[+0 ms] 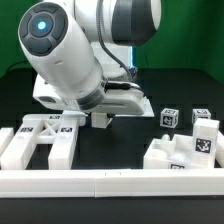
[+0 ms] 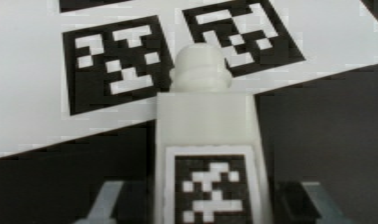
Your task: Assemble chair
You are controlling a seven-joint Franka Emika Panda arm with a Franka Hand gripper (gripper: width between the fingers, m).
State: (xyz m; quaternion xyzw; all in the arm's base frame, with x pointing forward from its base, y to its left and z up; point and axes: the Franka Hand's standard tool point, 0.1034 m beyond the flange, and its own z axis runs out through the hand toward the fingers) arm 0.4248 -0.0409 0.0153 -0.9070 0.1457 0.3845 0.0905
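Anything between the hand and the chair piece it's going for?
Nothing visible. In the wrist view the tagged white chair piece lies between the fingers of the hand, with a finger pad closed against each side.

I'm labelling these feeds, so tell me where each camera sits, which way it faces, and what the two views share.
Exterior view: off the arm, low, beside the long white border rail, facing chunky white tagged plastic chair parts on the black table; shows the white arm and gripper.
Wrist view: on the wrist, looking past grey fingers at a slim white tagged part over the flat white marker board.
Shared: only the gripper for certain.
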